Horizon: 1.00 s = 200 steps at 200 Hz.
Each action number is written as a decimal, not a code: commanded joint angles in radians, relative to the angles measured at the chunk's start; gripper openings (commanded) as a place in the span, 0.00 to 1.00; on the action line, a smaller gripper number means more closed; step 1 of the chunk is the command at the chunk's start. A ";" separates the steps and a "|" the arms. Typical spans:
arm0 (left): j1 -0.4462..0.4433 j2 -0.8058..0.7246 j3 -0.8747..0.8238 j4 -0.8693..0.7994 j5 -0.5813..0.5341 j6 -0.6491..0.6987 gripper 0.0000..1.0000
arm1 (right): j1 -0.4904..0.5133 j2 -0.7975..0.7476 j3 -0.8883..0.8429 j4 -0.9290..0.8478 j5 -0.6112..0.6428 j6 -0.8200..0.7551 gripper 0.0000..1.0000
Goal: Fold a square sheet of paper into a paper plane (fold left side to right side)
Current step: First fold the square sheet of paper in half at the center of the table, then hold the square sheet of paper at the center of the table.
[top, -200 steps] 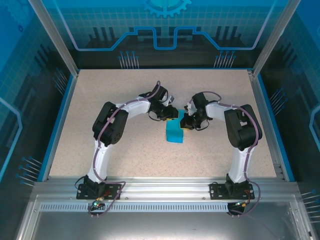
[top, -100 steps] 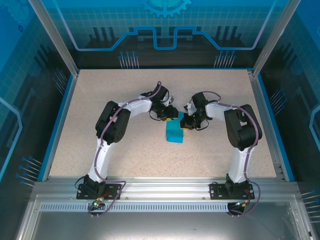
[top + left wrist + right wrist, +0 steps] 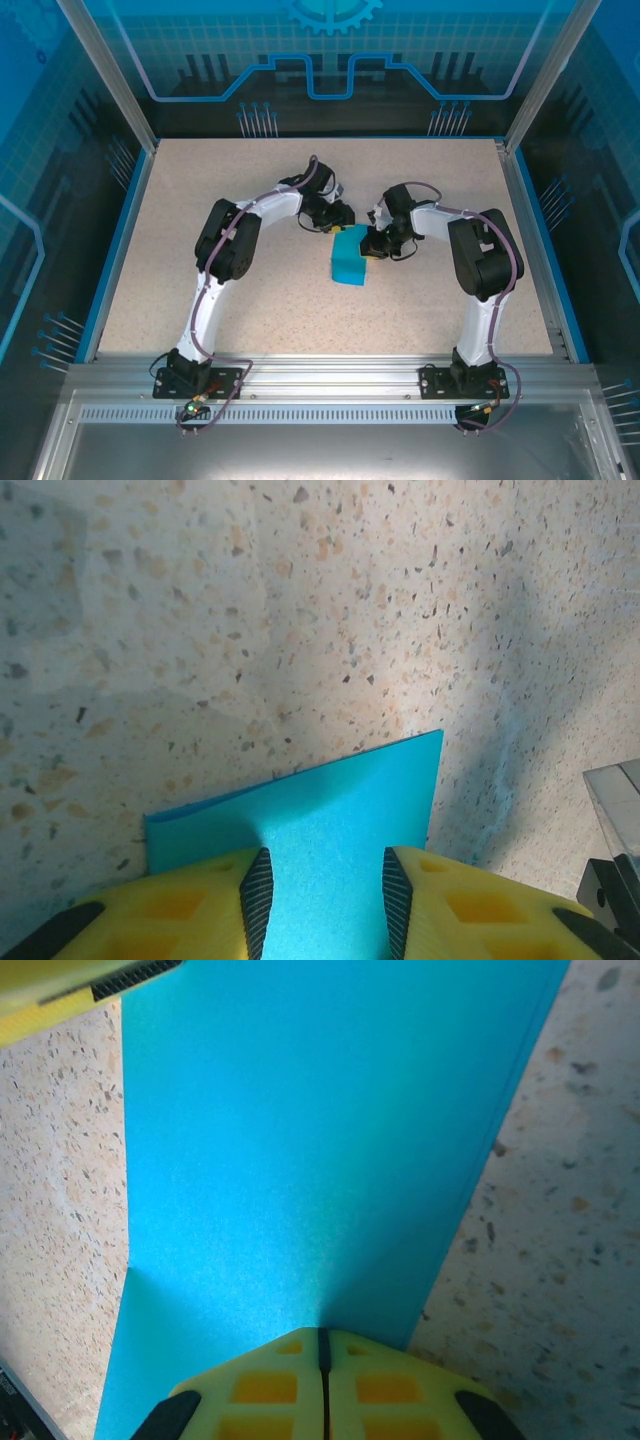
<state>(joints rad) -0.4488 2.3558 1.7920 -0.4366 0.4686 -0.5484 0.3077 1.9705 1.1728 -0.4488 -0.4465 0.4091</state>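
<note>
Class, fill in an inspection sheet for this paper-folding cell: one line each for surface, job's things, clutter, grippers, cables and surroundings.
Surface: speckled beige table, blue edging.
Job's things: blue paper sheet, folded to a narrow rectangle, lying mid-table between the grippers.
Clutter: nothing seen.
Grippers: left gripper jaws apart above the sheet's edge; right gripper shut, tips at the sheet, a pinch cannot be told.
Cables: purple cables run along both arms.
Surroundings: blue translucent panels, aluminium rail at the near edge.
</note>
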 commanded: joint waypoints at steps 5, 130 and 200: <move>0.067 0.060 0.047 -0.017 -0.103 0.005 0.40 | 0.014 0.077 -0.042 -0.094 0.127 -0.015 0.06; 0.055 -0.345 -0.332 0.244 0.028 -0.047 0.42 | 0.014 0.078 -0.035 -0.094 0.124 -0.010 0.06; -0.077 -0.252 -0.418 0.367 0.049 -0.150 0.41 | 0.018 0.073 -0.044 -0.088 0.124 -0.005 0.06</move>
<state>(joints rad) -0.5083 2.0388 1.3769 -0.1112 0.4988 -0.6544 0.3080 1.9709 1.1728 -0.4480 -0.4473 0.4099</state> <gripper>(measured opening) 0.411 0.067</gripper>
